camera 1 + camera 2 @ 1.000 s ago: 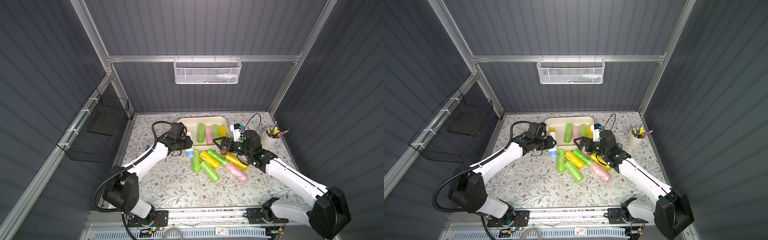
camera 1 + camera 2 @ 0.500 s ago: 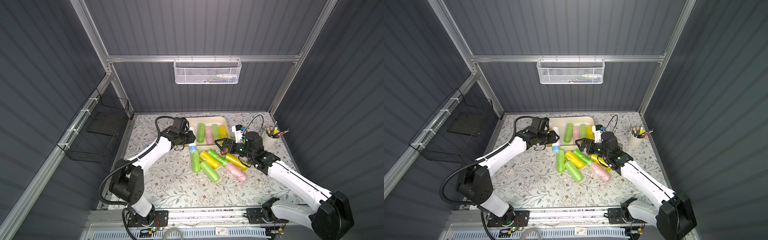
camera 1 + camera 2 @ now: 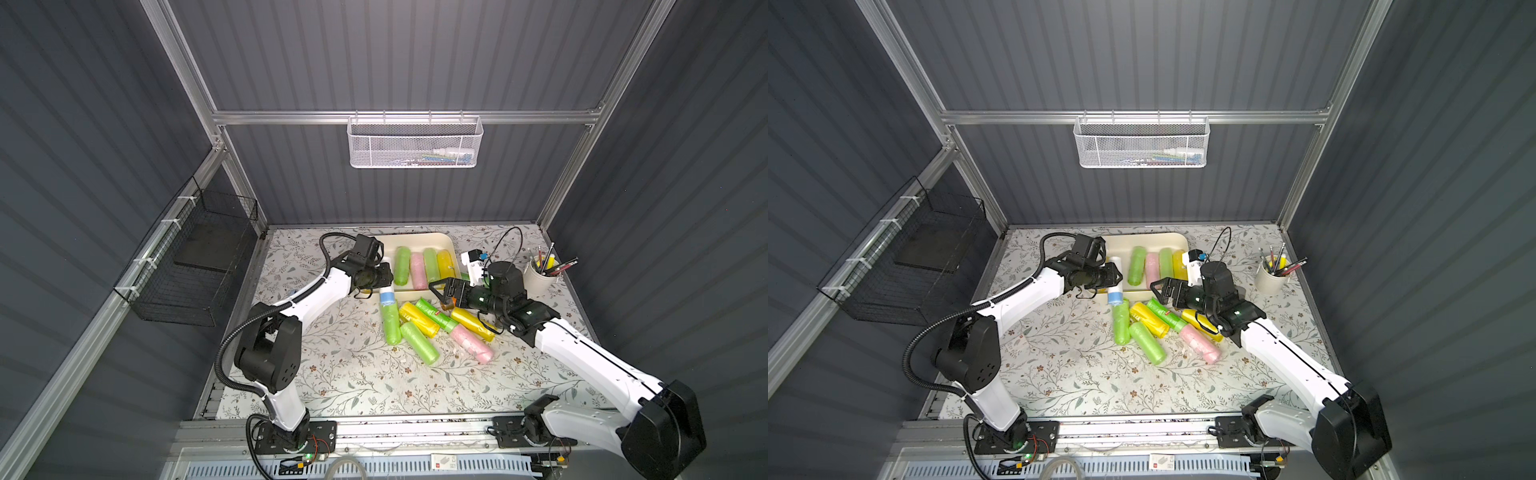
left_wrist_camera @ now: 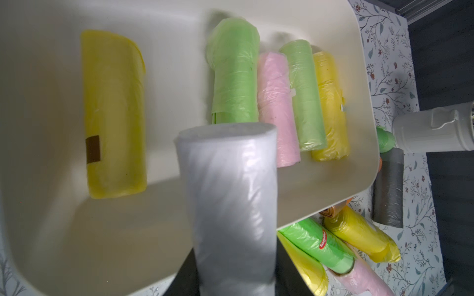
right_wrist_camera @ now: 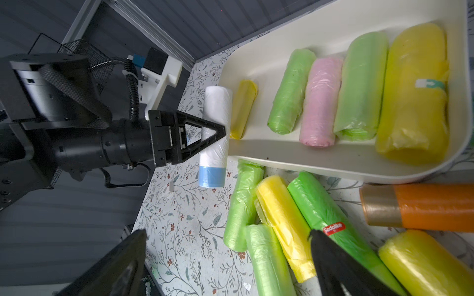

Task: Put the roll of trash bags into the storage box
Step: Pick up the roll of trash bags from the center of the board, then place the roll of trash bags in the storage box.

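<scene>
— What carries it all?
— A desk (image 3: 332, 374) under a floral cloth, shut in by dark grey ribbed walls (image 3: 395, 62). A white mesh basket (image 3: 415, 143) hangs on the back wall and a black wire basket (image 3: 195, 266) on the left one.
— And the storage box?
— The storage box (image 3: 415, 239) sits at the desk's far edge, about mid-width. Four rolls (image 3: 417, 270) lie side by side in its right part and a small yellow roll (image 4: 112, 115) in its left, with bare floor between them.
— The roll in play?
— The left gripper (image 3: 384, 279) is clamped on a white roll (image 3: 387, 298), held over the box's near-left rim with its blue-banded end out over the desk.
— The other arm?
— The right gripper (image 3: 439, 294) is spread wide and holds nothing, above the loose rolls (image 3: 415, 332) just off the box's near rim. A pen cup (image 3: 539, 279) stands by the right edge.
— Room to move?
— The cloth lies bare along the near edge and the left edge
</scene>
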Controlling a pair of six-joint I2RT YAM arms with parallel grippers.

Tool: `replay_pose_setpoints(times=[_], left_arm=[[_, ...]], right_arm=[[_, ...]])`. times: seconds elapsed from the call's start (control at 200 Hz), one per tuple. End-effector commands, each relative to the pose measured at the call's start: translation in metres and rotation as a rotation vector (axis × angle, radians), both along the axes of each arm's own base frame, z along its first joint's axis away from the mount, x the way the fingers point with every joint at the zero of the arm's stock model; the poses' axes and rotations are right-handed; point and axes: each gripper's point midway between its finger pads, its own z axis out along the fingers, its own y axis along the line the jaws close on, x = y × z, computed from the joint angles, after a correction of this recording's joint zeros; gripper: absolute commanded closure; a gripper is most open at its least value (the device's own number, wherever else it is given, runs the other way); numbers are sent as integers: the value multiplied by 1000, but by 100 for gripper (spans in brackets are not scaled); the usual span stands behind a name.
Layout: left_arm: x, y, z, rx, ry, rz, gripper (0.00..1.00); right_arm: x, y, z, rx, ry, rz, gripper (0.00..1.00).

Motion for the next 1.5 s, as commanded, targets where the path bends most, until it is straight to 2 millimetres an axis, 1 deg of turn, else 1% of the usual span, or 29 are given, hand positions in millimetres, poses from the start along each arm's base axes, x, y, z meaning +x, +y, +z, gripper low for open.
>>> replay_pose_setpoints(times=[0.0,0.01,0.015,0.025,0.065,0.095,0.2,0.415,0.56,0.835,1.141,1.496], left_arm=[[15,-4,16,20,-70,-16,62],[15,-3,13,27,-66,-16,62],[19,-5,19,20,-79,-16,62],[22,-7,24,16,-92,-17,62],[26,-9,26,21,-94,-19,62],[27,-9,23,29,-87,-20,62],[36,-13,23,40,-98,-31,62],[53,-8,16,140,-107,-24,61],[63,-5,15,186,-119,-18,61],[77,-4,5,247,-119,-12,61],[86,-5,-11,276,-109,-11,61],[99,-12,-21,285,-111,-16,61]], right_arm=[[-4,2,8,1,-12,33,1],[-3,2,8,1,-12,31,1],[-4,2,8,1,-13,32,1],[-3,2,8,1,-13,31,1],[-4,2,8,4,-11,33,1],[-4,2,6,3,-5,33,1],[-5,3,5,6,2,38,1],[-7,1,1,-8,10,37,1],[-7,1,1,-9,12,37,1],[-6,2,-2,-9,31,35,1],[-6,2,-4,-12,50,33,1],[-12,-3,-10,-7,64,13,1]])
